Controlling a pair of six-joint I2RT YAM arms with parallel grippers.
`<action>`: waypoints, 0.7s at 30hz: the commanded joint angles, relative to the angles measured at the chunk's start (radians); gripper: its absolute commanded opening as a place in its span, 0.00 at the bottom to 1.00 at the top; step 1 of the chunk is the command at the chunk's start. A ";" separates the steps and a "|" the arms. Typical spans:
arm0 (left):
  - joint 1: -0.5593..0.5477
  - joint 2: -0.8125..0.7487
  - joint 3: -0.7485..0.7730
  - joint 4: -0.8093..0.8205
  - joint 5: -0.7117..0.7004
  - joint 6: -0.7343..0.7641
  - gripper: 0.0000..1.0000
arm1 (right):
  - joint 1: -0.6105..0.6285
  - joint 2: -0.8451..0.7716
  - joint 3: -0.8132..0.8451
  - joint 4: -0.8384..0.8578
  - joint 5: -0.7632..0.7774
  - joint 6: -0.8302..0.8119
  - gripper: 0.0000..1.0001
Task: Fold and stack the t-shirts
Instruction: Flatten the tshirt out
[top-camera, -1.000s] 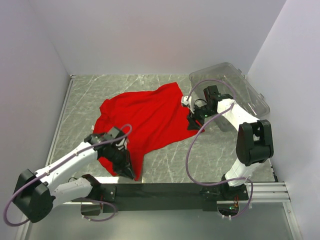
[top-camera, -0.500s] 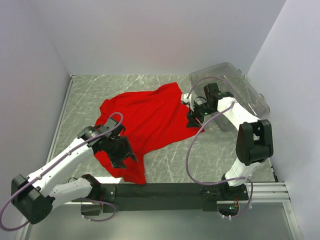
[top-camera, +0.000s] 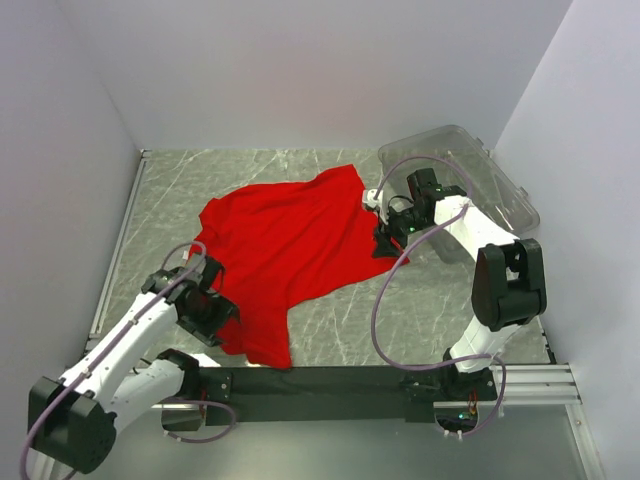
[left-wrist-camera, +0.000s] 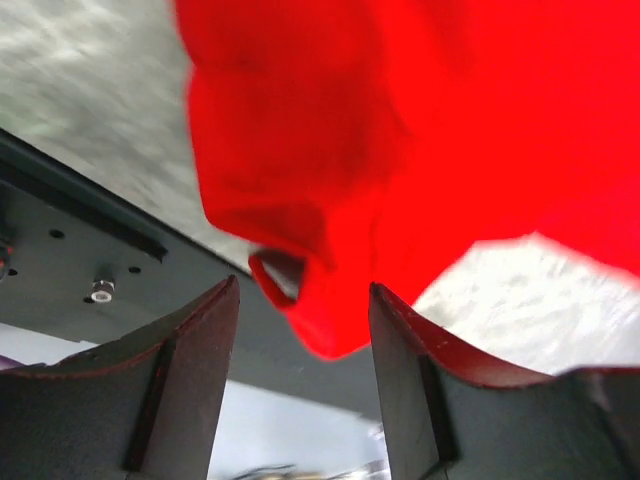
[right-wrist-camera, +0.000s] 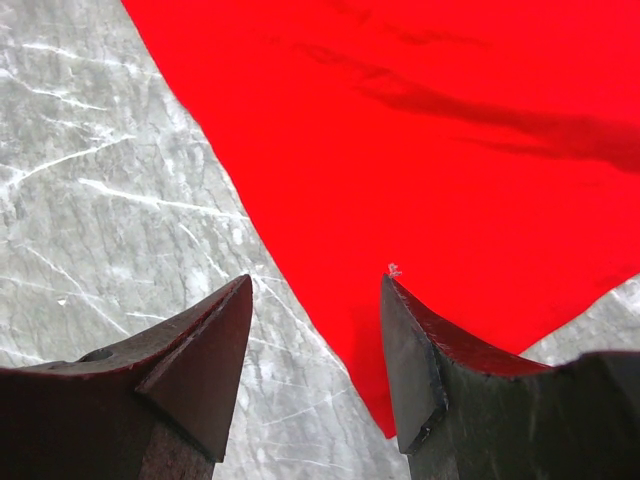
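Note:
The red t-shirt (top-camera: 290, 240) lies spread and rumpled on the marbled table, with one corner reaching the black rail at the front. My left gripper (top-camera: 218, 315) is open at the shirt's near left edge. In the left wrist view (left-wrist-camera: 305, 300) a hanging fold of the shirt (left-wrist-camera: 400, 130) sits just ahead of the open jaws, not pinched. My right gripper (top-camera: 386, 236) is open at the shirt's right edge. In the right wrist view (right-wrist-camera: 315, 285) it hovers over the hem of the shirt (right-wrist-camera: 450, 130), with one finger above cloth and one above bare table.
A clear plastic bin (top-camera: 490, 180) stands at the back right, just behind the right arm. The black mounting rail (top-camera: 320, 380) runs along the front edge and shows in the left wrist view (left-wrist-camera: 80, 250). White walls close in the left, back and right.
My left gripper has drawn back to the left, off the shirt's front corner, which now lies near the rail. The right gripper has barely moved.

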 joint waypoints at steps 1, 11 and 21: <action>0.112 0.043 0.022 -0.017 -0.071 0.009 0.60 | -0.010 -0.012 0.003 0.011 -0.043 -0.006 0.61; 0.304 0.190 0.027 0.018 -0.157 0.049 0.56 | -0.020 -0.030 -0.019 0.008 -0.031 -0.022 0.61; 0.376 0.213 -0.060 0.124 -0.138 0.090 0.53 | -0.048 -0.018 -0.001 -0.014 -0.022 -0.034 0.61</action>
